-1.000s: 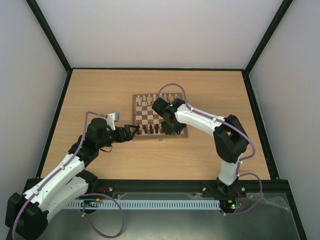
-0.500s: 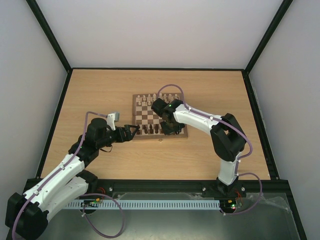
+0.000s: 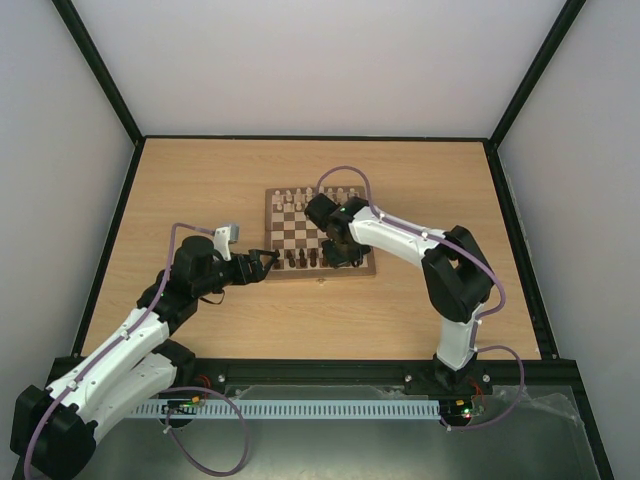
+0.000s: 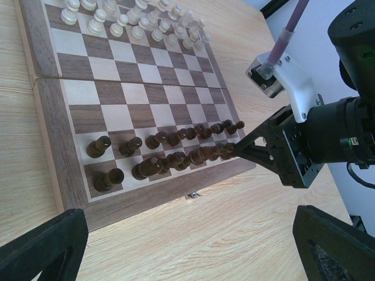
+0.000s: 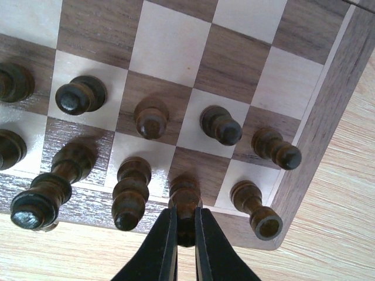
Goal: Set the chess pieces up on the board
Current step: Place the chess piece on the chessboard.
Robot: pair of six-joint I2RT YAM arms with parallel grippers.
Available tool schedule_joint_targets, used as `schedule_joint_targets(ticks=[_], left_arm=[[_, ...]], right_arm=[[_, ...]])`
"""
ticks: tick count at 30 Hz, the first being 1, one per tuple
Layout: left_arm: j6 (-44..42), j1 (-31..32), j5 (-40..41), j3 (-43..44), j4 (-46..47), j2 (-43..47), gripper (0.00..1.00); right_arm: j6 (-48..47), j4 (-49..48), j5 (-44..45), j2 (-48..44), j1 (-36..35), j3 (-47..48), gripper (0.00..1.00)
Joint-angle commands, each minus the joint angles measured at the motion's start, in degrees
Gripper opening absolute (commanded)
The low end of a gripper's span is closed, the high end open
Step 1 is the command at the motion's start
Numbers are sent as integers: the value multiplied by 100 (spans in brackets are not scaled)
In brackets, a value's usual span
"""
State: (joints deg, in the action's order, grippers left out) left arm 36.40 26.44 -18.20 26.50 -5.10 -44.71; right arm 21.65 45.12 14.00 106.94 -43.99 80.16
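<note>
I saw the right tool pinched tight on one dark chess piece in the nearest row of the board, second square from its corner. The other dark chess pieces filled the two near rows. The left tool hung wide open and empty over the desk, beside the board
</note>
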Motion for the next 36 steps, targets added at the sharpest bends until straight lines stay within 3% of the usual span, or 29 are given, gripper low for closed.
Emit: schedule_joint_targets(ticks=[1, 15, 32, 36], left_arm=[[-68, 6, -36, -5, -61, 68, 99], [-61, 10, -70, 4, -35, 41, 99], [-27, 9, -30, 134, -140, 47, 99], [-36, 11, 62, 225, -217, 5, 99]], right_arm=[[-38, 40, -11, 104, 104, -170, 2], [-82, -82, -111, 78, 189, -324, 4], [-73, -195, -263, -586, 187, -448, 33], [-73, -258, -355, -1063, 181, -498, 51]])
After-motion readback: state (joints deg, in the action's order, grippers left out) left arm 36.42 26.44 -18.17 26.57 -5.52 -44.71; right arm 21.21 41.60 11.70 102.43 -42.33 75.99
